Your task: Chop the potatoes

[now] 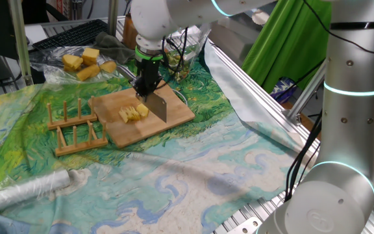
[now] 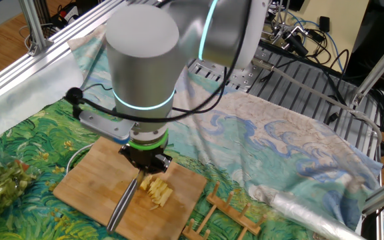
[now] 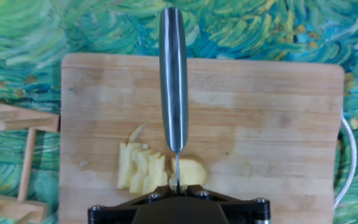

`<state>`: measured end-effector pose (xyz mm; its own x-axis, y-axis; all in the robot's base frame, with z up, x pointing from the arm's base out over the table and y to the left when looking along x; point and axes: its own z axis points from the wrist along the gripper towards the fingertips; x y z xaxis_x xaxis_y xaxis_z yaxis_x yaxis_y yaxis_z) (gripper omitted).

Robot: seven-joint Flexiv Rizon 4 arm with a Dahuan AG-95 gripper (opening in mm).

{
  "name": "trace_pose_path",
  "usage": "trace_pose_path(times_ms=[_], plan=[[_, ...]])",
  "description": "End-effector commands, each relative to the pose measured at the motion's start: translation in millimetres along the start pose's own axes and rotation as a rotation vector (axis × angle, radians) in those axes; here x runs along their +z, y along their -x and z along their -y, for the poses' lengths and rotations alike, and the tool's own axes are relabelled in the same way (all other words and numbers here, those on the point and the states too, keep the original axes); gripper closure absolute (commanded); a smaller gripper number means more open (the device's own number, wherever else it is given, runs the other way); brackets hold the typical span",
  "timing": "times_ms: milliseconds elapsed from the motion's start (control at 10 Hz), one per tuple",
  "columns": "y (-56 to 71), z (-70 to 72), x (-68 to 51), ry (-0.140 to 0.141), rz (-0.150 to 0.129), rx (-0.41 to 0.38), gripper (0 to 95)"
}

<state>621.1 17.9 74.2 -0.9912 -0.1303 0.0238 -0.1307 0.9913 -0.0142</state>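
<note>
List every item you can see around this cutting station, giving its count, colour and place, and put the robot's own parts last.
potato slices: one cluster, pale yellow, on the board
uncut potato piece: one, pale yellow, right of the blade
wooden board: one, tan, on the cloth
knife: one, steel, held above the potato
yellow chunks: several, deep yellow, behind the board
wooden rack: one, beside the board
cloth: green-blue, covering the table
gripper: black, fingers closed on the knife
</note>
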Motion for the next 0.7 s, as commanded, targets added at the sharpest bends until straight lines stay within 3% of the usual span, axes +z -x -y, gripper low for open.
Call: trace_pose_path(times_ms=[100,300,400,500,700], plan=[[-0.7,-0.2,-3.4,0.000,-0.004,-0.006,95.0],[0.9,-0.8,3.8,-0.003,-0.003,-0.012,95.0],[2.8,-1.8,16.8,-0.003,0.002,-0.016,95.0],[4.4,-2.3,34.3,0.003,0.023,-0.020,95.0],[6.9,-5.5,58.3,0.013,0.054,-0.014,95.0]])
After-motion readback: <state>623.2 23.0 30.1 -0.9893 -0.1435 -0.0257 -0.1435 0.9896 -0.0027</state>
